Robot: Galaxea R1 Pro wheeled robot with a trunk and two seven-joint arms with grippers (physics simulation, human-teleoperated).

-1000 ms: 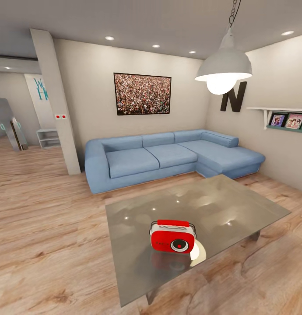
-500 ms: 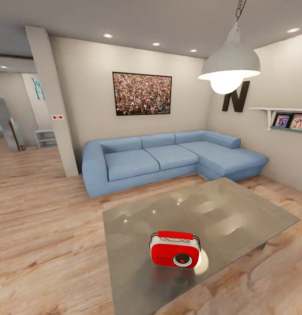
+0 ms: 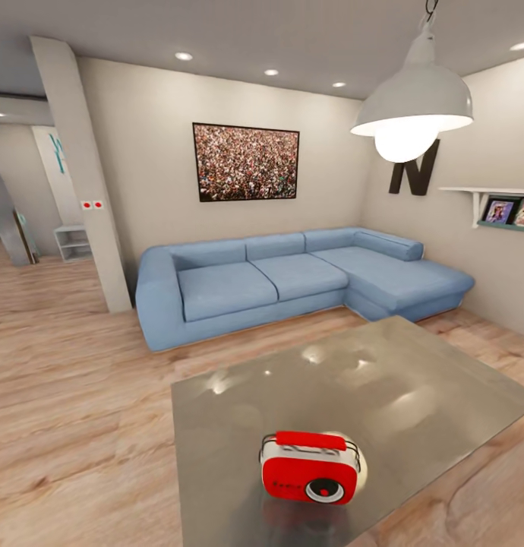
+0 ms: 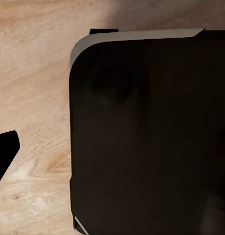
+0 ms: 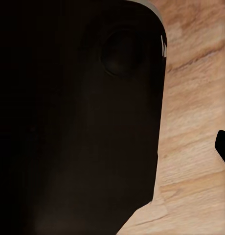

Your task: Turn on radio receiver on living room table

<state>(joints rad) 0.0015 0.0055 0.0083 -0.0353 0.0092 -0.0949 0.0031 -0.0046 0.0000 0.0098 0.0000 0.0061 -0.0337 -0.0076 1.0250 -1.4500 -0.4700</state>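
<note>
The radio receiver (image 3: 310,470) stands upright on the table (image 3: 414,395), near its front edge in the head view. It is red with a white band, a round dial and a thin wire handle. The table is low, with a glossy grey top that mirrors the ceiling lights. In the left wrist view one dark fingertip (image 4: 5,149) juts in over the wood floor, beside a dark part of my body (image 4: 146,137). The right wrist view likewise shows one dark fingertip (image 5: 223,147) over the floor. Neither view shows how far the fingers stand apart.
A blue L-shaped sofa (image 3: 292,277) runs along the back wall behind the table, under a framed crowd photo (image 3: 245,162). A white pendant lamp (image 3: 412,106) hangs over the table's right side. A pillar (image 3: 80,175) stands at the left on the wood floor (image 3: 72,410).
The camera has moved forward toward the table: the radio and table now appear larger and lower in the head view. The radio itself has not moved on the table.
</note>
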